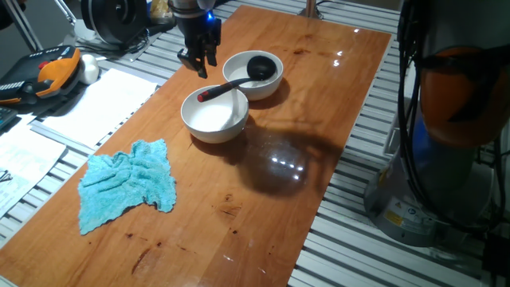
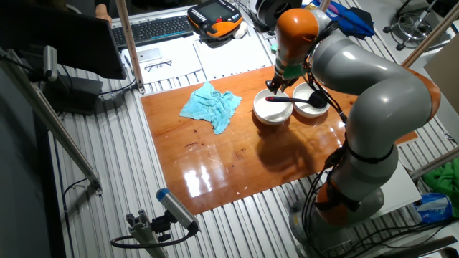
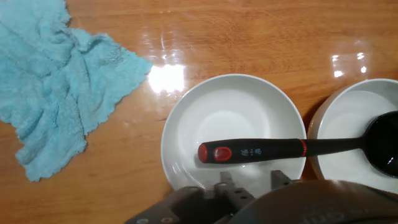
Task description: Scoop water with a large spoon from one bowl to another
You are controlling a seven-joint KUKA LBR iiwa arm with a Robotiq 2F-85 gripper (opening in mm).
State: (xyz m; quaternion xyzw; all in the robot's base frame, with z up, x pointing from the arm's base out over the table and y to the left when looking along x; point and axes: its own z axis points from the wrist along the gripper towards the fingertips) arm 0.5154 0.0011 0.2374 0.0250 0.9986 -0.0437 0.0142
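Two white bowls stand side by side on the wooden table: one bowl (image 1: 213,114) (image 3: 233,134) and a second bowl (image 1: 253,74) (image 3: 357,130) beside it. The black ladle (image 1: 231,82) (image 3: 267,149) lies across both. Its scoop (image 3: 382,144) rests in the second bowl and its red tip (image 3: 211,152) lies over the first bowl. A faint ring in the first bowl hints at clear water (image 3: 217,121). My gripper (image 1: 199,62) (image 2: 276,84) (image 3: 251,183) is open and empty, well above the bowls and the ladle's handle.
A crumpled light blue cloth (image 1: 127,183) (image 2: 210,104) (image 3: 56,81) lies on the table on the far side of the first bowl from the second. Papers (image 1: 96,104) and a controller (image 1: 48,72) lie off the table's edge on the gripper's side.
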